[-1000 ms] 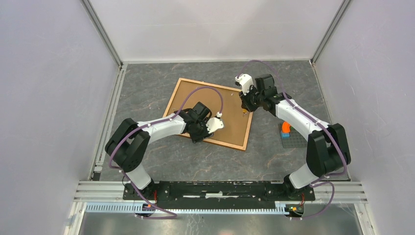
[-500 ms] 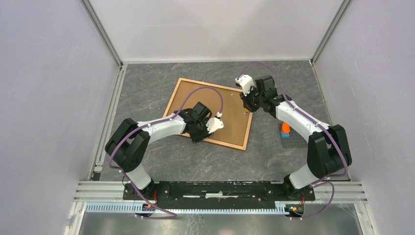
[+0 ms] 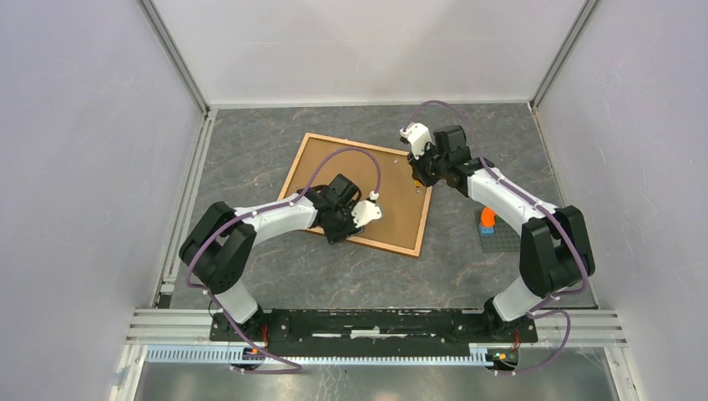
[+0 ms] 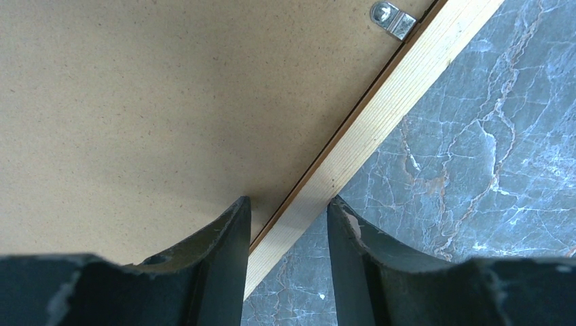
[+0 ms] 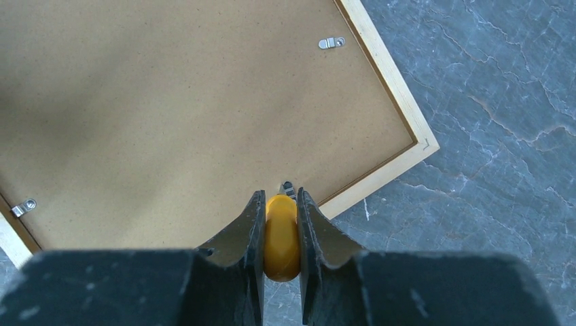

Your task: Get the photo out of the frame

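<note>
Counter (image 3: 275, 276) of grey veined stone carries everything in view. The frame (image 3: 392, 219) lies flat on it near the middle, turned at an angle to the arms and back side up. Only its brown fibreboard back panel (image 5: 170, 102) and narrow wooden moulding (image 4: 380, 115) show. The print side faces down and cannot be seen.

The left tool (image 4: 286, 207) stands at the near edge of the frame with its jaws partly apart, astride the moulding. One finger (image 4: 231, 231) is over the back panel, and a strip of panel shows between it and the moulding. The other finger (image 4: 343, 231) is at the outer side, over the counter. Nothing is clamped between them.

The right tool (image 5: 280, 197) is over the right-hand edge of the frame, close to its far right corner. Its jaws are closed on a yellow handle (image 5: 280, 238), which fills the gap between the fingers. A small metal clip shows just beyond the handle, on the back panel just inside the moulding. Whether the handle touches the panel cannot be told.

A grey baseplate (image 3: 505, 238) with an orange block (image 3: 487, 220) on it lies on the counter to the right of the frame, well apart from both tools.

Small metal clips sit on the back panel against the moulding. One (image 4: 392, 17) is ahead of the left tool. Three (image 5: 331, 43) (image 5: 24, 207) show in the right wrist view.
</note>
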`<state>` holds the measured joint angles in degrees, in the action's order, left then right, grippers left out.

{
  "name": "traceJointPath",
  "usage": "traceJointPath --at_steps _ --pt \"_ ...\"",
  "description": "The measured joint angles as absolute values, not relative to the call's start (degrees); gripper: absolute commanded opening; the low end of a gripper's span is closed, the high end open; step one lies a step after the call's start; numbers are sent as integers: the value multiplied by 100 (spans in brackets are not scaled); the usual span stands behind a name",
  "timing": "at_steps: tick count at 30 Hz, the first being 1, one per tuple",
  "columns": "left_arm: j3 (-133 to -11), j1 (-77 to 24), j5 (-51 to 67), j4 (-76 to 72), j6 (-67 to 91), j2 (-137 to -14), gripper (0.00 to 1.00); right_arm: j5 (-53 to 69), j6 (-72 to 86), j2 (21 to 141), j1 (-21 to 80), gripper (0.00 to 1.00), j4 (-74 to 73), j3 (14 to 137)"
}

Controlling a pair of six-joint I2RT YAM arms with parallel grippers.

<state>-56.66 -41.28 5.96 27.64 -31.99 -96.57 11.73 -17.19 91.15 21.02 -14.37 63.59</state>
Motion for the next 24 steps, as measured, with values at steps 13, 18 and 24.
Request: traceJointPath --at_steps 13,18,24 --pt "-6510 -4471 327 3527 -2591 -10235 13 1931 -1575 8855 1752 0 -2056 6807" --pt "-7408 -4818 484 3546 -1717 -10862 13 2058 -1479 8779 1090 0 -2137 7087" --pt "-7990 -4923 1463 3852 -1120 -11207 61 2097 -1470 8753 722 0 -2333 7240"
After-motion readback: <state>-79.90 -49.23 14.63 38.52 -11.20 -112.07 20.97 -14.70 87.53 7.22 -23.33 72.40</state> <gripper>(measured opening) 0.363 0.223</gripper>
